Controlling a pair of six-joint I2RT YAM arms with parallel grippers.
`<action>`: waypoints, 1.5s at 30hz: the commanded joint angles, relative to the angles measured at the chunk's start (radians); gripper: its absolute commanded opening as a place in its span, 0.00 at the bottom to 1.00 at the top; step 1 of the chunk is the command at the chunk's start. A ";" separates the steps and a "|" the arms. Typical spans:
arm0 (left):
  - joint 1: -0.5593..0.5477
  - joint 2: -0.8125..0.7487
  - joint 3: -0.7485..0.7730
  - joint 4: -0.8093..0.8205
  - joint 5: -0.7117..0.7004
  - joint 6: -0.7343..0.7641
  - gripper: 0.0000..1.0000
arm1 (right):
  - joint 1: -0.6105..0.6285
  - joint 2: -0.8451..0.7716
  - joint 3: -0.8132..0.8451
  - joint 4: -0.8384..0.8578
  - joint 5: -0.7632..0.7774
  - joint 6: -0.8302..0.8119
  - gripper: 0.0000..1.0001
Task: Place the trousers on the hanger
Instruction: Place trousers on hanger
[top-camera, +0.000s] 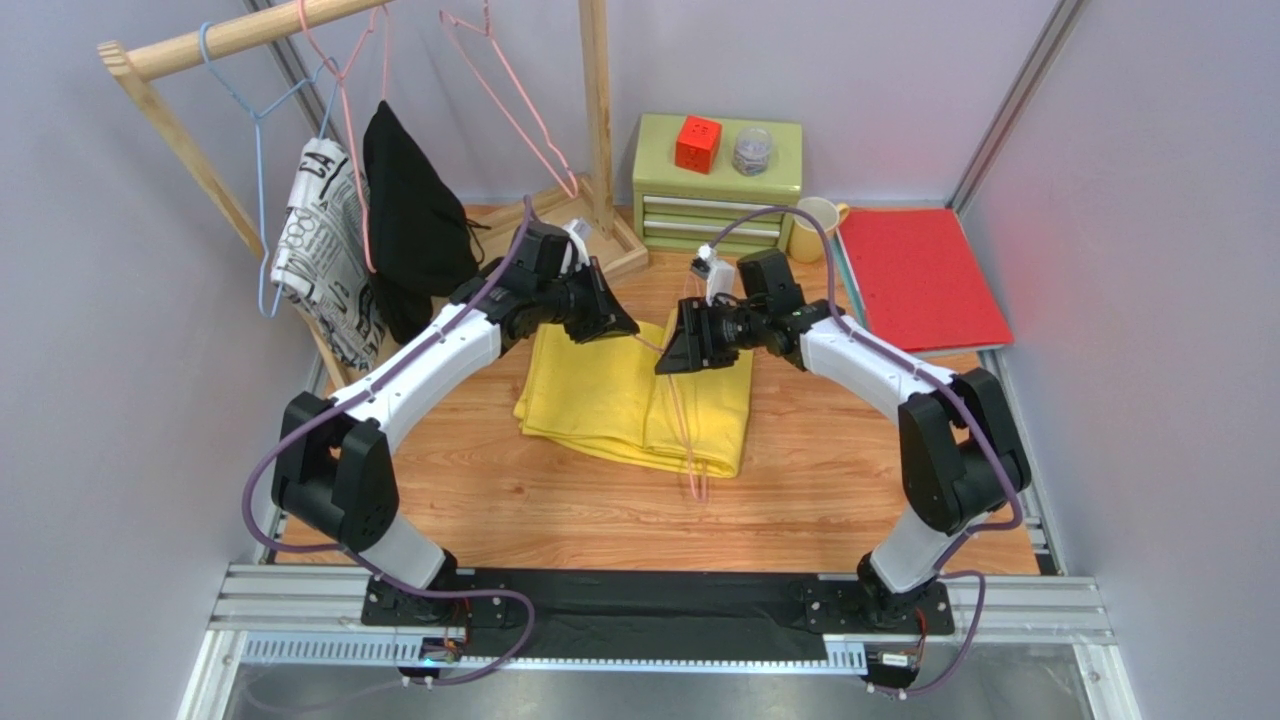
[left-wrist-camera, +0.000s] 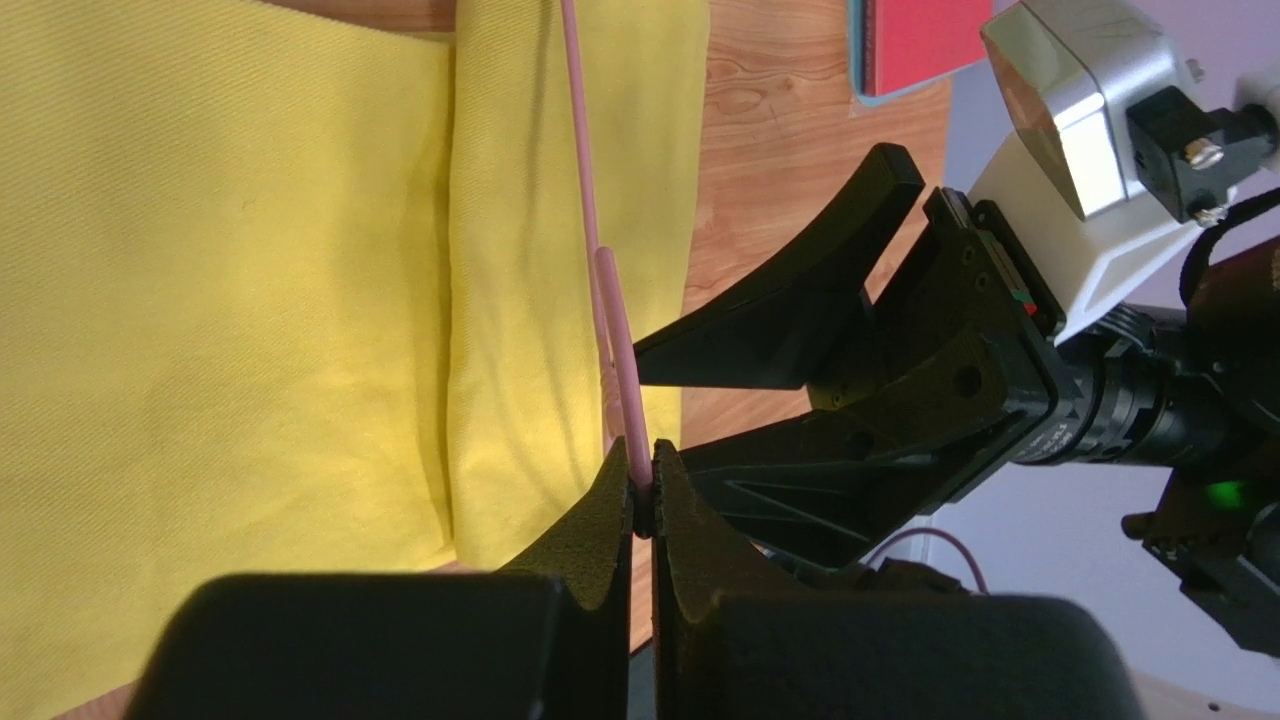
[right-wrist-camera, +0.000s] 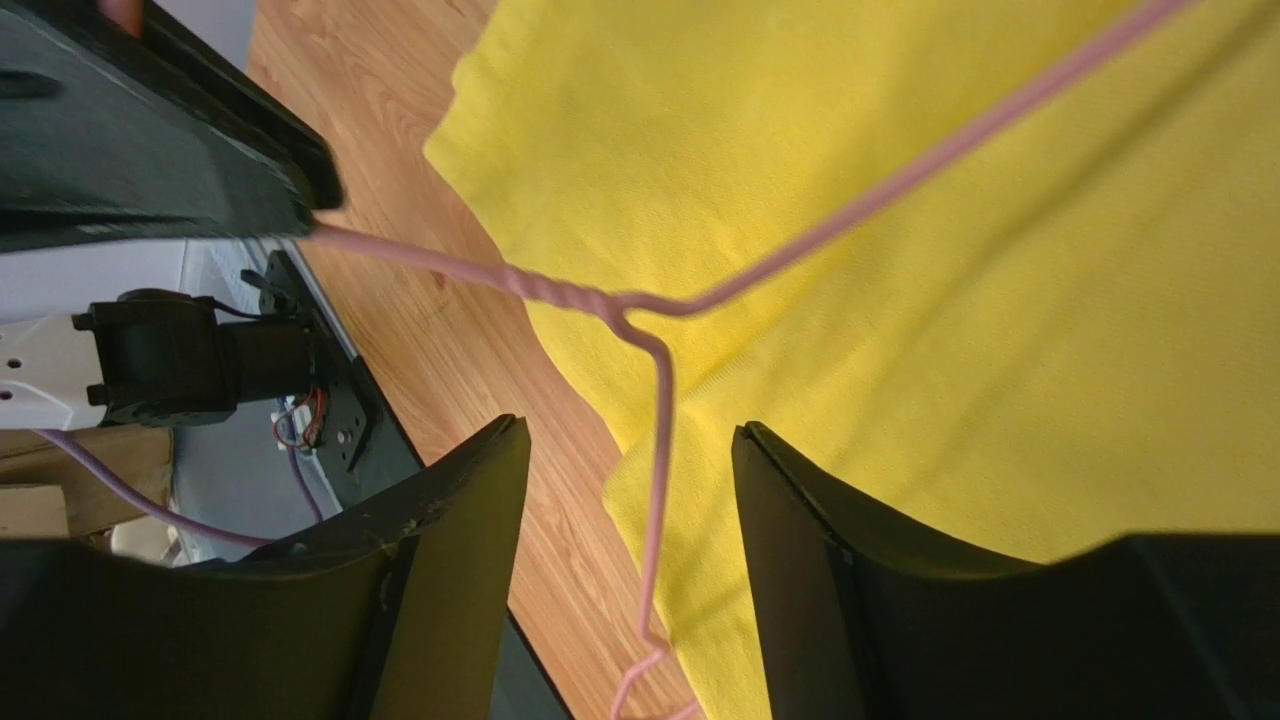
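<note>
trousers: folded yellow stack (top-camera: 601, 393) flat on the table (top-camera: 842, 465), centre of the top view, right part already folded over the hanger's bottom bar
hanger: pink wire (left-wrist-camera: 621, 360) slanting over the right part of the trousers; neck twist at centre-left of the right wrist view, one arm running to upper right, another dropping to the bottom edge
left gripper: (left-wrist-camera: 643, 488) pressed together, pinching the hanger wire at the neck end, bottom centre of the left wrist view
right gripper: (right-wrist-camera: 628, 435) spread, nothing held; the down-running wire passes between its jaws, no contact visible
step (judged): right claw taking a second hold on the hanger so it can be lifted with the trousers
how to do well: close the right claw on bare wire just below the twist, catching no yellow cloth; left pinch firm so the wire can't swivel
next need: bottom bar must stay inside the fold
risk: thin wire slips or twists in the pads; dragging it bunches the stack
progress: well along
</note>
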 joint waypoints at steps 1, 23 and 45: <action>-0.004 0.000 0.027 0.041 0.032 -0.050 0.00 | 0.036 0.034 0.010 0.189 0.018 0.057 0.53; 0.189 -0.114 -0.199 0.198 0.251 -0.010 0.64 | -0.109 0.058 -0.054 0.273 -0.309 0.113 0.00; 0.005 0.355 0.010 0.322 0.241 0.035 0.66 | -0.139 0.111 -0.296 0.821 -0.330 0.459 0.00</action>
